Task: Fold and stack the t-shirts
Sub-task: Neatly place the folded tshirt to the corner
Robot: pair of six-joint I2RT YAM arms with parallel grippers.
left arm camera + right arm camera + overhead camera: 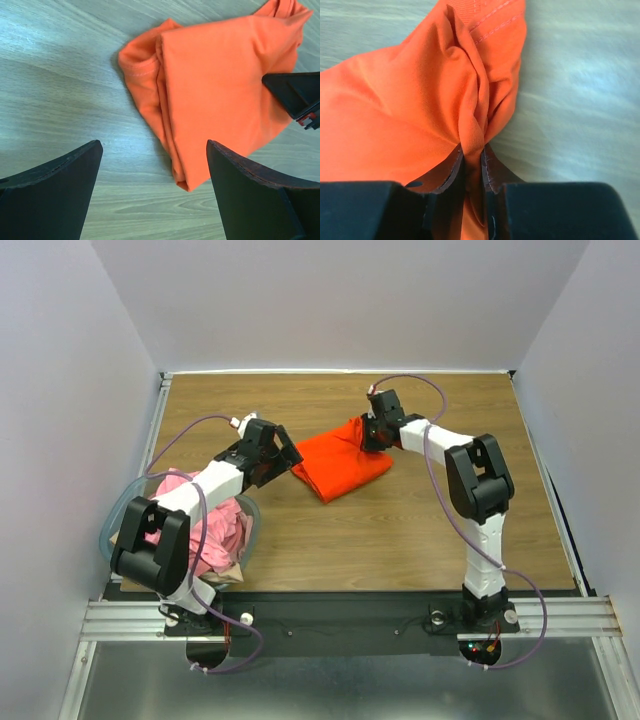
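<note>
My right gripper has its fingers pinched narrow on a bunched fold of the orange-red t-shirt, at its far right corner. My left gripper holds nothing, its fingers spread wide at the shirt's left edge. The shirt lies folded mid-table. Pink t-shirts are heaped in the clear basket at near left.

One orange-red t-shirt, one pink bundle, one basket, one left gripper, one right gripper.
</note>
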